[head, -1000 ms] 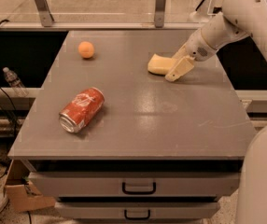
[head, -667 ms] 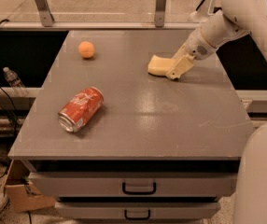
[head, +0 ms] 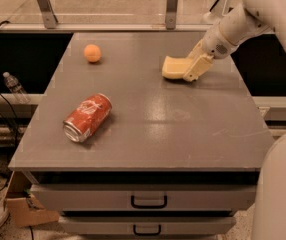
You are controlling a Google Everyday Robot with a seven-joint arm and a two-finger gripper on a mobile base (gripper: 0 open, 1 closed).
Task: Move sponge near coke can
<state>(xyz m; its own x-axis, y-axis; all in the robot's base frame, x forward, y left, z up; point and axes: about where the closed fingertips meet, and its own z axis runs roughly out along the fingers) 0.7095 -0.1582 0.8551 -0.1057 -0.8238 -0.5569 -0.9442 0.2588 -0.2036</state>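
The pale yellow sponge (head: 173,67) is just over the grey table (head: 183,129) at the back right. My gripper (head: 192,64) comes in from the right and is shut on the sponge's right end, with one finger (head: 197,69) in front of it. The sponge is just lifting off the table. The red coke can (head: 87,117) lies on its side at the front left, its silver top towards the front edge, well apart from the sponge.
A small orange ball (head: 92,53) sits at the back left of the table. Metal posts (head: 171,6) stand along the back edge. Drawers (head: 148,200) are below the front edge. A plastic bottle (head: 14,86) lies off to the left, below the table.
The gripper's near finger has drawn in slightly against the sponge's right end. The sponge has lifted slightly; the can and ball have not moved.
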